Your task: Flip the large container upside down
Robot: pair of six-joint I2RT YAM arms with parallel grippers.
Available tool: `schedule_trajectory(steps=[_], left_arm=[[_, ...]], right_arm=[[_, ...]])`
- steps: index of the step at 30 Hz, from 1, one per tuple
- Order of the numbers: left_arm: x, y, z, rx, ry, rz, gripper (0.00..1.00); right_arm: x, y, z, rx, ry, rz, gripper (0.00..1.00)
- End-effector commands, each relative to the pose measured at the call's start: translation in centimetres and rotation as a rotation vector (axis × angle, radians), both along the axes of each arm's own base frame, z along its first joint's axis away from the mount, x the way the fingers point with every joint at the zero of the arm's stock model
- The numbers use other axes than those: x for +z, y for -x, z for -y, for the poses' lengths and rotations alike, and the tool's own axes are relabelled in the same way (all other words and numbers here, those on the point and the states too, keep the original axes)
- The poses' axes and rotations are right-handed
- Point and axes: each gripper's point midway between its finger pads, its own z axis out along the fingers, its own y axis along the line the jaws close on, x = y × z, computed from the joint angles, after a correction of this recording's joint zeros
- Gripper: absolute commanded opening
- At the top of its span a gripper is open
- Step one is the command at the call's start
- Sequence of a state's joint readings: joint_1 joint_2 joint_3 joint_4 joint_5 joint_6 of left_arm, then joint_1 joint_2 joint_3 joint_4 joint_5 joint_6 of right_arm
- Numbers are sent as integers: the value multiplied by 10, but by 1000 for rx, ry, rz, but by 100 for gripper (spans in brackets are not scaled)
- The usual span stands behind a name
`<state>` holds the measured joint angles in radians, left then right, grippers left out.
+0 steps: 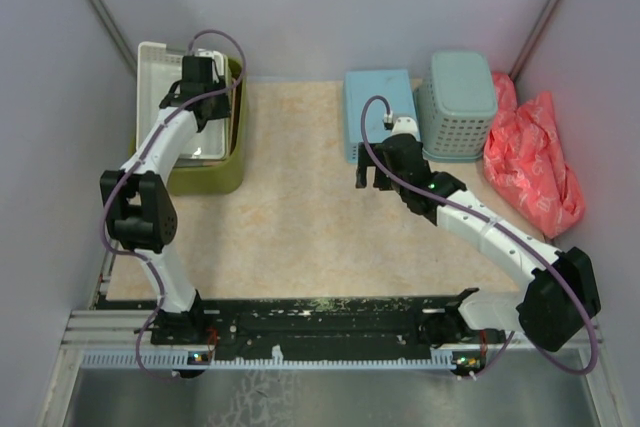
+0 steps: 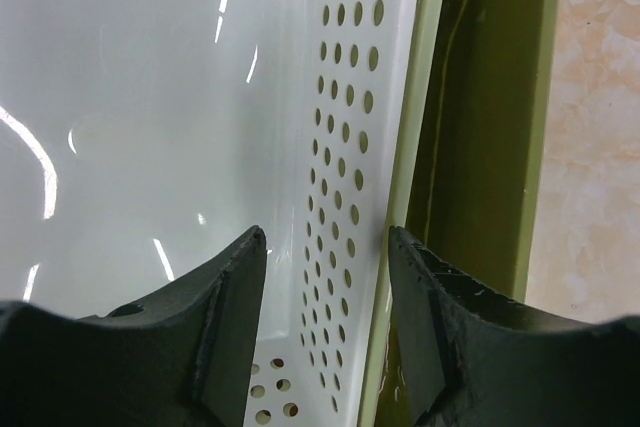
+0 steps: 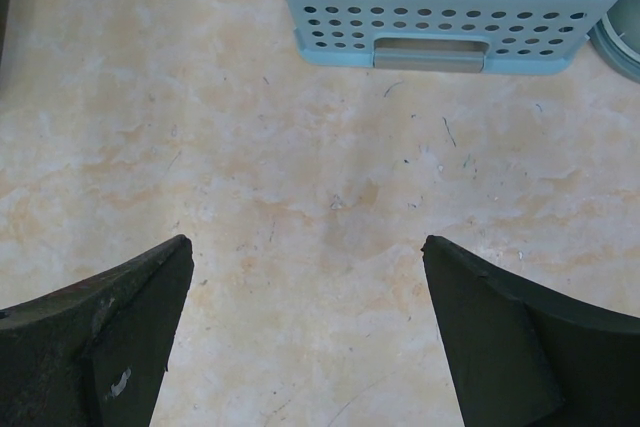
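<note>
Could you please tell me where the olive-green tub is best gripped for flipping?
Take the olive-green tub by the rim of its wall facing the table's middle, from above: it stands upright, and the white tray nested inside leaves a narrow gap there.

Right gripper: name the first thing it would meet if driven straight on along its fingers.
Probably the bare table, just ahead of the open right gripper, which tilts down at it. The blue perforated basket lies farther on; depth is hard to judge.
</note>
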<state>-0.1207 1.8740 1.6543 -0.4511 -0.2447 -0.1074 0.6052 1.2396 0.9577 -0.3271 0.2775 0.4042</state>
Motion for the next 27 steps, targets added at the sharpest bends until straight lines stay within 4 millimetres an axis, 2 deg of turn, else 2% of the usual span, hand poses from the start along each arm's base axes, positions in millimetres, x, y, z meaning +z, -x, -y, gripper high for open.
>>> schedule_trajectory(steps=[1, 5, 10, 14, 19, 22, 25, 27], left_arm=[[-20, 1, -5, 8, -52, -47, 58], [-26, 4, -10, 37, -156, -69, 56], [-29, 8, -4, 73, -255, -75, 41], [-36, 7, -1, 83, -252, -88, 39], [-46, 2, 5, 62, -234, -104, 28], [-28, 2, 6, 84, -216, -108, 18], [16, 3, 14, 58, -161, -23, 6], [53, 9, 19, 38, -122, 51, 0]], right_arm=[[27, -13, -6, -5, -45, 55, 98], [24, -12, -9, 3, -54, 48, 98], [20, -11, -11, 9, -57, 35, 98], [23, -12, -13, 14, -64, 35, 98], [24, -10, -9, 7, -57, 39, 98], [25, -8, -7, 2, -52, 38, 98], [28, -6, -4, -4, -57, 49, 98], [30, -5, -2, -10, -59, 58, 98]])
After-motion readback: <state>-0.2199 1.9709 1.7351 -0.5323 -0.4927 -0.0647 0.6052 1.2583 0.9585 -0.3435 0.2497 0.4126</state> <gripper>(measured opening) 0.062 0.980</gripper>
